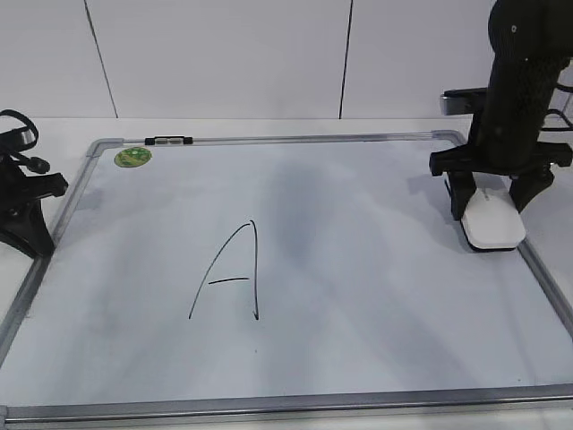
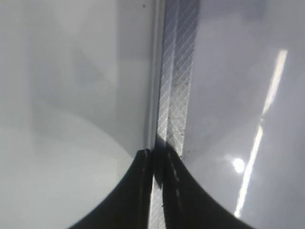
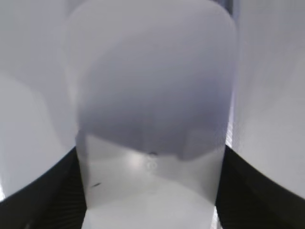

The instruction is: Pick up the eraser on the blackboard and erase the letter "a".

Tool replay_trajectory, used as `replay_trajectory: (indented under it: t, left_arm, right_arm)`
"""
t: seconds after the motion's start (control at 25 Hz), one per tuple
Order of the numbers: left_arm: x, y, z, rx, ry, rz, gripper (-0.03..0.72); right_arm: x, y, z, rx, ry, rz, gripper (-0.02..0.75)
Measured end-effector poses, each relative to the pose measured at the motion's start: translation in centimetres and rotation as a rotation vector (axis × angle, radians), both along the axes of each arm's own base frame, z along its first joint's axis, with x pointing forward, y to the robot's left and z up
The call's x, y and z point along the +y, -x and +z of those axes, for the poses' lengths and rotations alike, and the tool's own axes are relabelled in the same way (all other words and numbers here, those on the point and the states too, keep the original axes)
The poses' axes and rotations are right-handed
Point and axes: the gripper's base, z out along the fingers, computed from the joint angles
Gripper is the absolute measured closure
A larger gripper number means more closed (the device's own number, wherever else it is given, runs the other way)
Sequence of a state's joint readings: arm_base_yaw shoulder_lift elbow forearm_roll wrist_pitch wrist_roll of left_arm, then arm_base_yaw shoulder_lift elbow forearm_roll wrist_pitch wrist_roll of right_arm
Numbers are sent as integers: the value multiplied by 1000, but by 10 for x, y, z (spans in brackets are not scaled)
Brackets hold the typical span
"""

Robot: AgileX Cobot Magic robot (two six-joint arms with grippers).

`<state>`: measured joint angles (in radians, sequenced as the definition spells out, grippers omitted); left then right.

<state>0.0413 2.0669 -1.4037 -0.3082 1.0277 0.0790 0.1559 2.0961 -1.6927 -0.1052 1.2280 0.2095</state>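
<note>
The white eraser (image 1: 491,224) lies on the blackboard (image 1: 376,296) at its right edge. My right gripper (image 1: 492,199) stands over it with one finger against each long side. In the right wrist view the eraser (image 3: 152,95) fills the space between the two black fingers of that gripper (image 3: 150,191). A tall capital "A" (image 1: 233,273) is drawn left of the board's middle. No small lowercase "a" shows in any view. My left gripper (image 1: 31,235) is shut and empty at the board's left frame, which also shows in the left wrist view (image 2: 177,95) past its fingertips (image 2: 155,155).
A round green sticker (image 1: 132,158) sits at the board's far left corner. A small black-and-white clip (image 1: 168,141) sits on the far frame. The grey frame (image 1: 286,401) runs along the near edge. White wall panels stand behind.
</note>
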Motion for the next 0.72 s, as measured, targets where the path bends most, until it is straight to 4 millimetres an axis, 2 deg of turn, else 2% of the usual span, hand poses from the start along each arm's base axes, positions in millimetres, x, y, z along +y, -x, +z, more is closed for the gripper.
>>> replay_trajectory:
  t: [0.16, 0.72]
  left_arm:
    - [0, 0, 0, 0, 2, 1, 674]
    - [0, 0, 0, 0, 6, 4, 674]
  right_arm:
    - [1, -1, -6, 9, -3, -1, 199]
    - [-1, -2, -5, 5, 10, 4, 199]
